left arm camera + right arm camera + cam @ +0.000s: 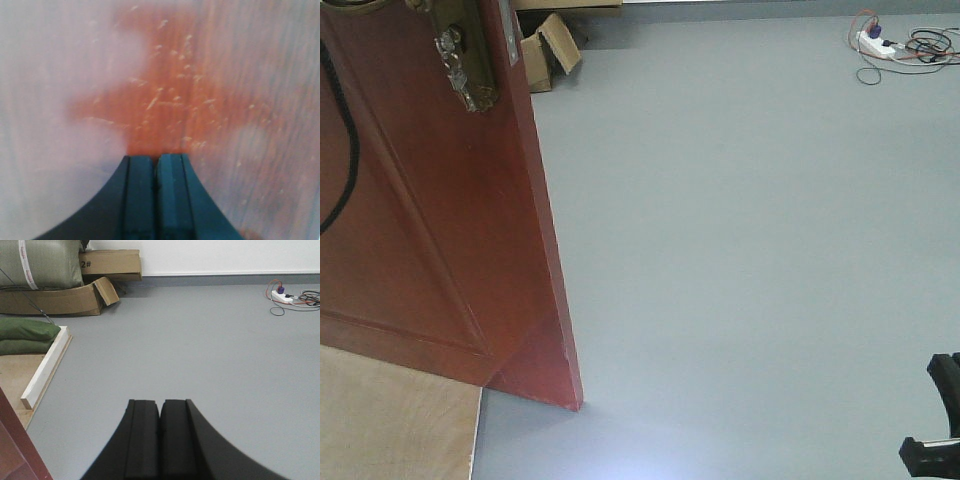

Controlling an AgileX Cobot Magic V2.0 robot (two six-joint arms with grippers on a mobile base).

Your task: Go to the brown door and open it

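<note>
The brown door (430, 220) fills the left of the front view, swung out with its free edge toward the grey floor; its brass backplate (460, 50) with small keys shows at the top. In the left wrist view my left gripper (157, 157) is shut, its tips close against the glossy, scratched door surface (170, 95). My right gripper (160, 402) is shut with nothing in it, over bare floor; a sliver of the door (17, 455) shows at that view's lower left. A black part of the right arm (938, 420) sits at the front view's lower right.
Cardboard boxes (65, 287) and green sacks (25, 332) lie at the far left by the wall. A white wooden brace (46, 367) edges a plywood base (390, 420). A power strip with cables (895, 45) lies far right. A black cable (345, 150) hangs across the door.
</note>
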